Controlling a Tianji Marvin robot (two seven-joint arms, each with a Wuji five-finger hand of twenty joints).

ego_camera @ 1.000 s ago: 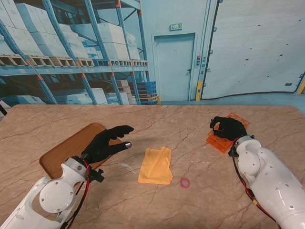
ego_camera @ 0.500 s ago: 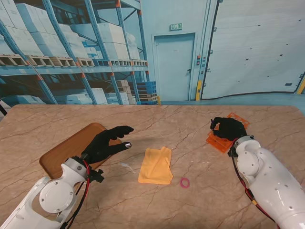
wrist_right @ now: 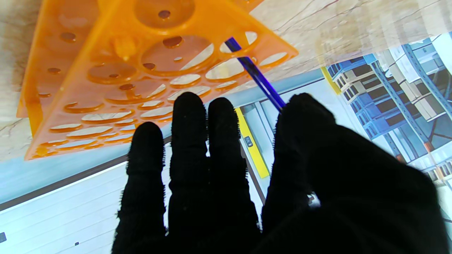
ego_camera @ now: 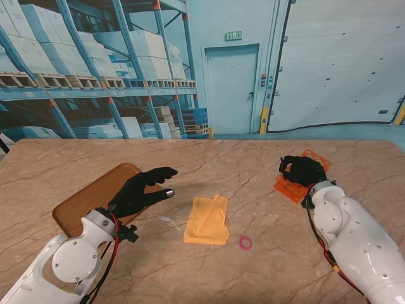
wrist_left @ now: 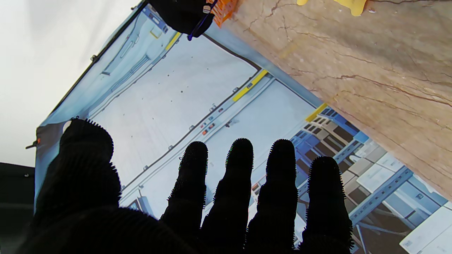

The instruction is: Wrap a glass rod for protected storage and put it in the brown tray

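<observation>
The right hand (ego_camera: 302, 169) is working at the orange test-tube rack (ego_camera: 285, 187), which is sitting on the bench (ego_camera: 253, 158) at about two o'clock from the bench's middle. In the right wrist view the blue glass rod (wrist_right: 255, 73) is standing in one of the rack's corner holes, its long axis running steeply out of the rack toward the hand, and its free end is disappearing just behind the thumb (wrist_right: 303, 116). The other fingers (wrist_right: 189, 120) are lying together beside it; whether the thumb and forefinger are already clamping the rod cannot be told, because the contact is hidden. This is reading as the step of drawing the rod out of the rack, so the task is only beginning.

The left hand (ego_camera: 142, 188) is hovering with its fingers spread and holding nothing, partly over the right side of the brown tray (ego_camera: 82, 202) at about nine o'clock. The folded yellow cloth (ego_camera: 207, 220) is lying between the two hands, at roughly eight o'clock from the rack, with a small pink rubber band (ego_camera: 245, 241) just beside its nearer right corner.

The right hand is clearly the nearer one to the rod, so the coming move probably calls for a lift along the rod's own axis, clear of the hole, before carrying it leftward to the cloth
</observation>
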